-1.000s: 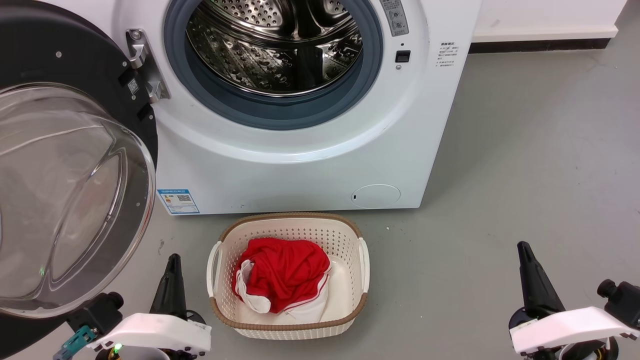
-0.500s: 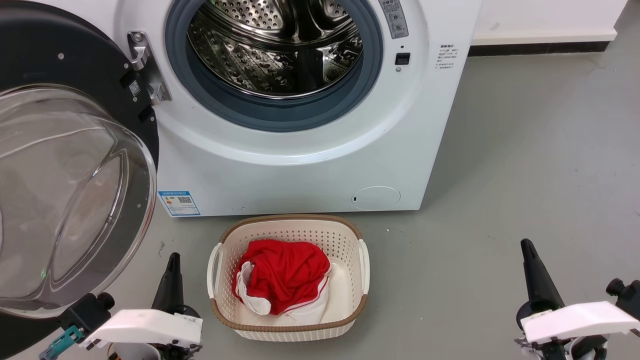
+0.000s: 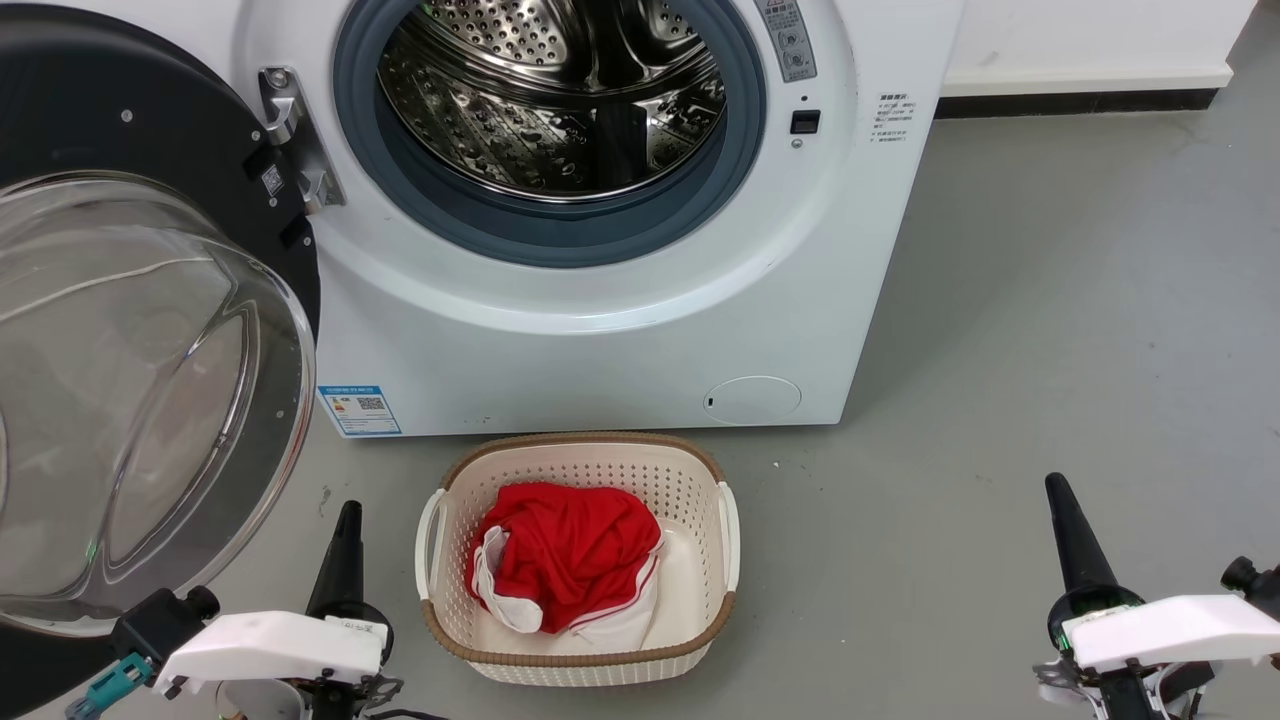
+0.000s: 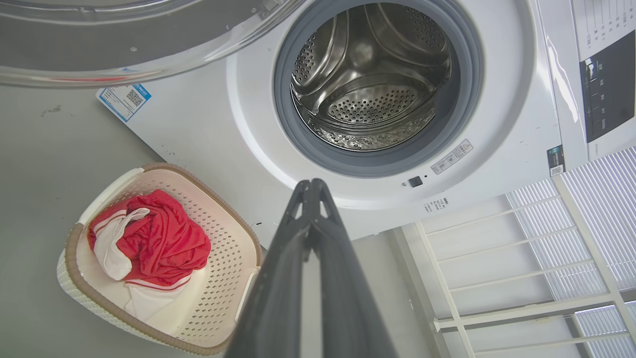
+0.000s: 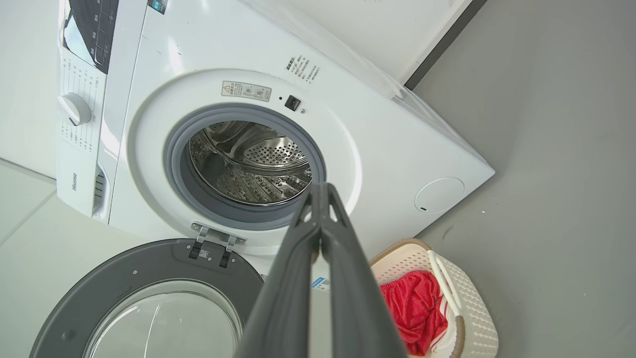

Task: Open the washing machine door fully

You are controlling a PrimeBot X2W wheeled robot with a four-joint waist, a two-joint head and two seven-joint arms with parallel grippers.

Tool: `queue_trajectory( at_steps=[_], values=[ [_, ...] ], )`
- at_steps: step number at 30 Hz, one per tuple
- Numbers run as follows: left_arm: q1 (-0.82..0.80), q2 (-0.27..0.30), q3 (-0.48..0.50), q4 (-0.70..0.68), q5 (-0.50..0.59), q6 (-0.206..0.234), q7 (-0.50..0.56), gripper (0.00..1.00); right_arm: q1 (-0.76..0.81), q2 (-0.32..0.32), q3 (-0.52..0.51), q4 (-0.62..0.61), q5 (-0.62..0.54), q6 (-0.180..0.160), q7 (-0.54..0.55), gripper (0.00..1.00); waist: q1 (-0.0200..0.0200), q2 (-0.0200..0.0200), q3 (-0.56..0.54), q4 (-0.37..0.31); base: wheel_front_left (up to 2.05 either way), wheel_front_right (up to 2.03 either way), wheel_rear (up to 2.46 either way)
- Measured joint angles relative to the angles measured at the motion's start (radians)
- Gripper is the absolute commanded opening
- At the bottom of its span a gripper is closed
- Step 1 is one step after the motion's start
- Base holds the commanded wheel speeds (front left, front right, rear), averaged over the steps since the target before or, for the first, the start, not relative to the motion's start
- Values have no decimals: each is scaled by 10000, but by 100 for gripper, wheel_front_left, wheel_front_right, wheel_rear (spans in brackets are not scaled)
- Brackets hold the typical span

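The washing machine door [image 3: 120, 130] is swung wide out to the left of the white machine [image 3: 600, 340], its black inner ring and bulging clear glass bowl [image 3: 140, 400] facing me. It hangs from the metal hinge [image 3: 295, 135] beside the steel drum opening [image 3: 550, 95]. The door [image 5: 144, 293] also lies at the lower left of the right wrist view, and its glass rim [image 4: 124, 44] crosses the top of the left wrist view. My left gripper [image 3: 347, 515] is shut and empty, held above the floor just right of the door. My right gripper [image 3: 1055, 487] is shut and empty, far right.
A cream basket [image 3: 720, 500] with red and white clothes [image 3: 565, 550] stands on the grey floor in front of the machine, between my two grippers. A white wall with a dark skirting [image 3: 1070, 95] runs behind at the right. Open floor lies to the right.
Both grippers have turned a little but stay at about the same place in the head view. The view has shifted slightly up. The door stays wide open.
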Motion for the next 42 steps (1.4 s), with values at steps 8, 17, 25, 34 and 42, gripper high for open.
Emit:
queue_trajectory(
  at_steps=[8, 17, 25, 34, 42],
  values=[
    [-67, -19, 113, 100, -976, -100, 240, 0, -133, -8, -69, 127, 974, 0, 228, 0, 0, 0, -43, 5, 0, 0, 0],
    [-194, -31, 190, 188, -1883, -207, 462, 0, -243, -10, -153, 263, 1881, -2, 405, 0, 0, 0, -84, 10, 0, 0, 0],
    [-238, -40, 259, 274, -2629, -309, 642, 0, -333, -10, -226, 353, 2617, -2, 577, 0, 0, 0, -122, 15, 0, 0, 0],
    [-351, -56, 351, 351, -3411, -397, 844, 0, -388, -8, -313, 464, 3400, -2, 754, 0, 1, 0, -164, 20, 0, 0, 0],
    [-414, -65, 420, 412, -4059, -474, 1011, 0, -506, -4, -380, 560, 4038, -2, 901, 0, 1, 0, -201, 25, 0, 0, 0]
  ],
)
